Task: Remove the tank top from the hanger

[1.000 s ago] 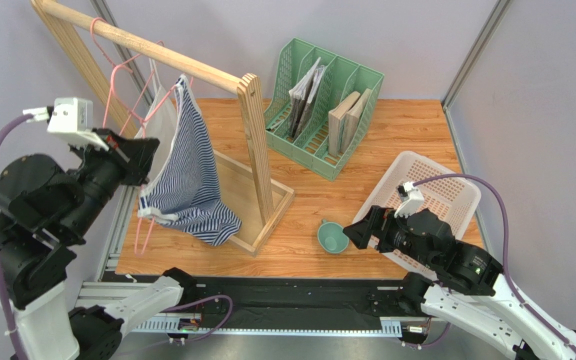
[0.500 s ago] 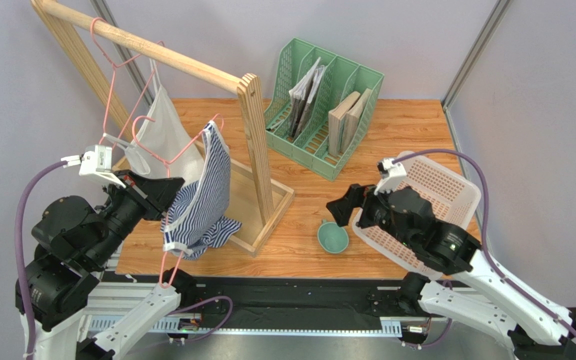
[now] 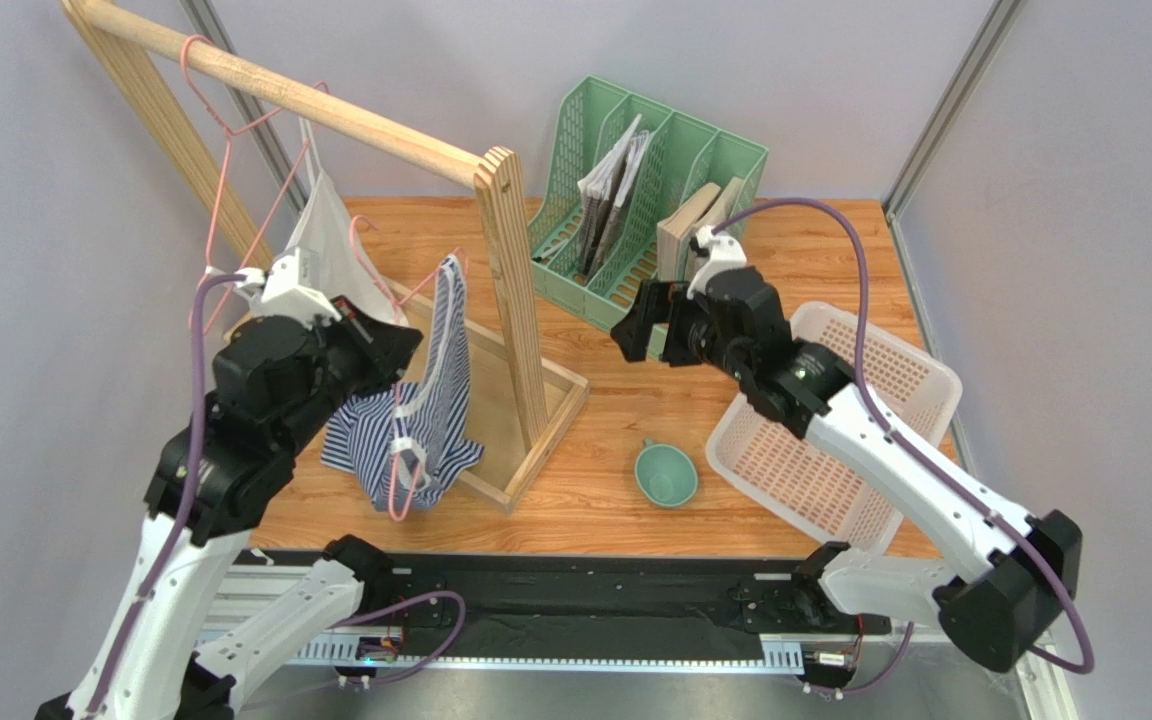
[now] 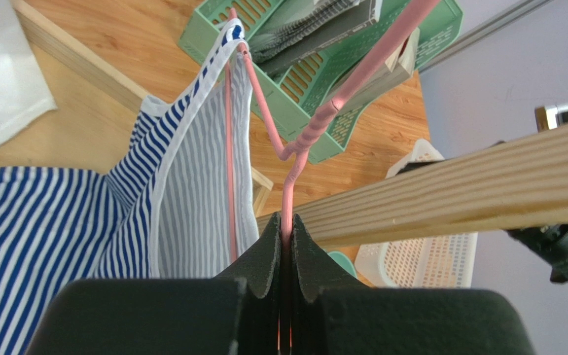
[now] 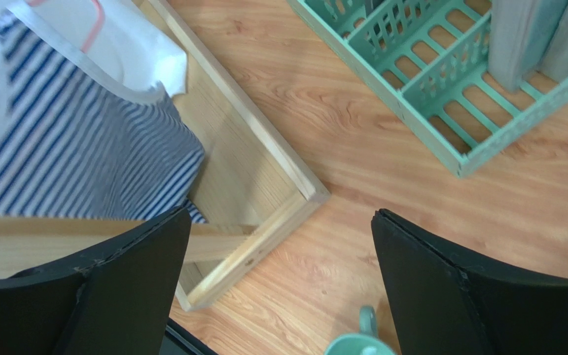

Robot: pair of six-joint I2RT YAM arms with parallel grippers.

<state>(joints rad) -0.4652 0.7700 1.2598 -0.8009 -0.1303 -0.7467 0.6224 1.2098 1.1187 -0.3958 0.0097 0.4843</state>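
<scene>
The blue-and-white striped tank top (image 3: 405, 413) hangs from a pink wire hanger (image 3: 420, 285), in the air just left of the wooden rack's post (image 3: 515, 300). My left gripper (image 3: 384, 339) is shut on the hanger. The left wrist view shows its jaws (image 4: 288, 222) pinching the hanger's pink wire neck (image 4: 305, 140), with the tank top (image 4: 176, 192) draped to the left. My right gripper (image 3: 630, 333) hovers right of the post, open and empty. In the right wrist view its wide-apart fingers (image 5: 281, 214) frame bare table, with the tank top (image 5: 65, 163) at the upper left.
A white garment (image 3: 319, 240) hangs on a second pink hanger from the rack's rail (image 3: 312, 105). A green file organizer (image 3: 642, 210) stands at the back. A teal cup (image 3: 665, 473) and a white basket (image 3: 838, 435) sit at the front right. The rack's base frame (image 5: 265, 170) lies below my right gripper.
My left arm has carried the hanger and tank top down and rightward toward the post. My right gripper has swung up and left from beside the cup to near the rack, still open.
</scene>
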